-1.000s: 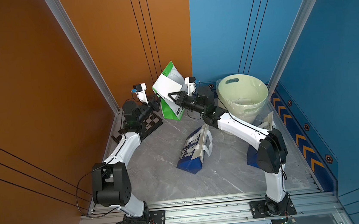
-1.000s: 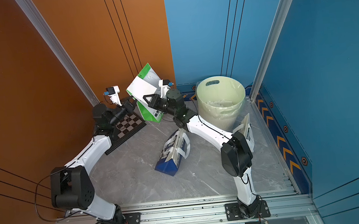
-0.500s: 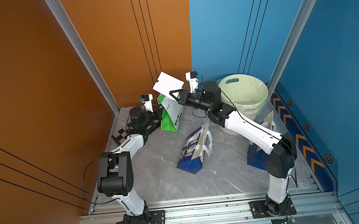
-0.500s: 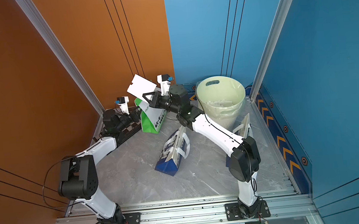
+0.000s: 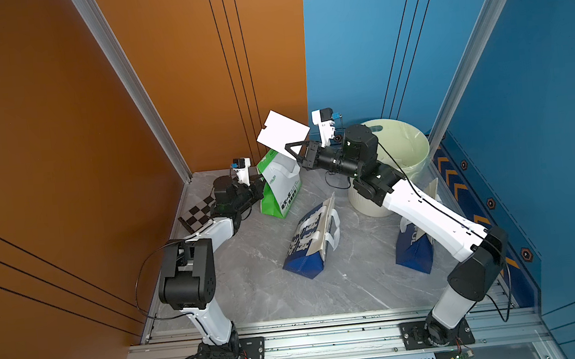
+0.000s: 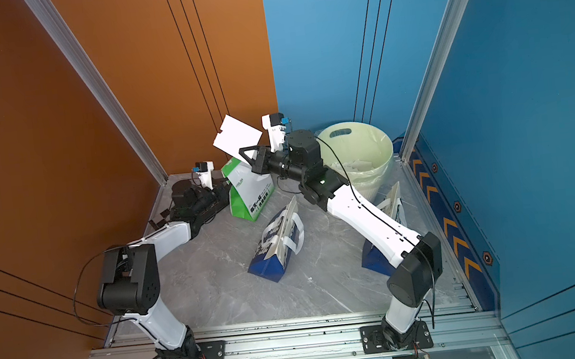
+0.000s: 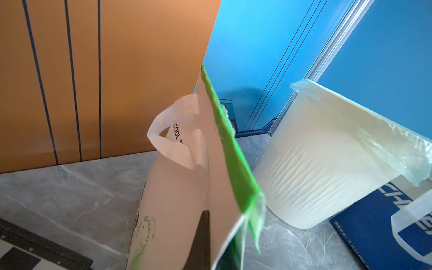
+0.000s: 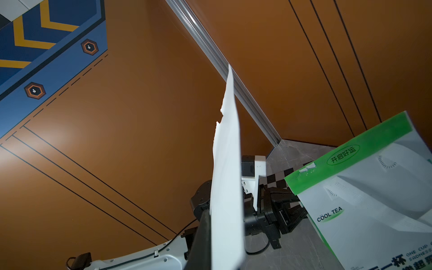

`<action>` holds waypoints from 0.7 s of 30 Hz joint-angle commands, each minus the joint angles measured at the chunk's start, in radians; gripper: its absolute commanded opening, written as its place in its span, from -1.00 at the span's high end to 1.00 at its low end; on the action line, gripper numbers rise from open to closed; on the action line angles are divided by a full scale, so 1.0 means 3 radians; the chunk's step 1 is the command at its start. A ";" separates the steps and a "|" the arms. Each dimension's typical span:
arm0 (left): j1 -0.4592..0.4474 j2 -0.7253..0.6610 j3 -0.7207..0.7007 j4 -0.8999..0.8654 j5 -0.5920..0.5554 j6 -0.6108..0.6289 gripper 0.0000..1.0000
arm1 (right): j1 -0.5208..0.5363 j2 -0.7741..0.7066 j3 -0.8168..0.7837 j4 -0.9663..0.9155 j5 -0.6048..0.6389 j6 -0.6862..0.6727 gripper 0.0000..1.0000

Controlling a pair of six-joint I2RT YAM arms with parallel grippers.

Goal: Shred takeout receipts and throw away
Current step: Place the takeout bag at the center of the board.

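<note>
Grey marble surface (image 5: pixel 261 298), orange wall (image 5: pixel 59 137), blue wall (image 5: pixel 355 37), rcpt (image 5: pixel 283 132) aloft

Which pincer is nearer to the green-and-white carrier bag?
Left. The left pincer is shut on a side edge of the green-and-white carrier bag; the right pincer hangs above its top, shut on a white paper receipt.

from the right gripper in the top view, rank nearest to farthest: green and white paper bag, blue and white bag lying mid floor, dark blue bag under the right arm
From the right gripper, shut on the white paper receipt:
1. green-and-white paper bag, just below it, at the back by the left arm.
2. blue-and-white paper bag, lying mid-floor.
3. dark blue paper bag, under the right arm near its elbow.
</note>
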 commanded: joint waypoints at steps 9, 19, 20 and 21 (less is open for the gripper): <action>0.0014 -0.0414 -0.0440 -0.0173 -0.0237 0.0486 0.20 | -0.0143 -0.0279 -0.0253 -0.0209 0.0059 -0.0194 1.00; 0.0172 -0.1129 -0.1018 -0.0795 -0.0832 0.0896 -0.07 | -0.0273 -0.0481 -0.0479 -0.0354 0.0140 -0.0317 1.00; 0.0189 -0.1200 -0.1060 -0.0858 -0.0887 0.0906 -0.07 | -0.0281 -0.0498 -0.0495 -0.0364 0.0152 -0.0324 1.00; 0.0205 -0.1299 -0.1117 -0.0924 -0.0929 0.0921 -0.08 | -0.0296 -0.0518 -0.0515 -0.0374 0.0160 -0.0330 1.00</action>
